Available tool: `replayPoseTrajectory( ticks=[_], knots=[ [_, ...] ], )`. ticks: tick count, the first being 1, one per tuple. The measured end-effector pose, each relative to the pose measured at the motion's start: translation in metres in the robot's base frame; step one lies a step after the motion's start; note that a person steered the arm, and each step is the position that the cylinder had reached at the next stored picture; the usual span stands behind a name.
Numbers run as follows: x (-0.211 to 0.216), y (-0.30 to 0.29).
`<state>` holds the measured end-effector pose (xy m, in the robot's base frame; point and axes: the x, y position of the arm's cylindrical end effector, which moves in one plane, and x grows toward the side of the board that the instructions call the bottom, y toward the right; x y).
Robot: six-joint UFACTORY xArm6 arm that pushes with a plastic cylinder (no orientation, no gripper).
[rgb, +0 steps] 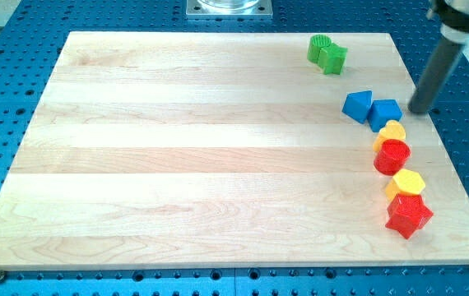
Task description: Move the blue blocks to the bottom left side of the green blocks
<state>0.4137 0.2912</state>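
Two green blocks sit touching near the view's top right: a ridged round one point(319, 48) and a star-like one point(333, 58). Two blue blocks lie below and to the right of them, touching each other: a triangular one point(357, 106) and a cube-like one point(384, 113). My dark rod comes down from the top right corner; my tip point(420, 111) rests on the board just right of the blue cube-like block, a small gap apart.
Below the blue blocks a column runs down the right side: a yellow block point(393, 131), a red cylinder point(392, 156), a yellow hexagonal block point(407, 183), a red star block point(408, 215). The wooden board point(201, 156) lies on a blue perforated table.
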Motion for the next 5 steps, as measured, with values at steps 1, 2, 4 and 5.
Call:
replayPoseTrajectory(
  ticks=[1,2,4,5],
  knots=[
    [0.032,-0.021],
    [0.024,-0.074],
    [0.033,-0.052],
    [0.009,-0.012]
  ],
)
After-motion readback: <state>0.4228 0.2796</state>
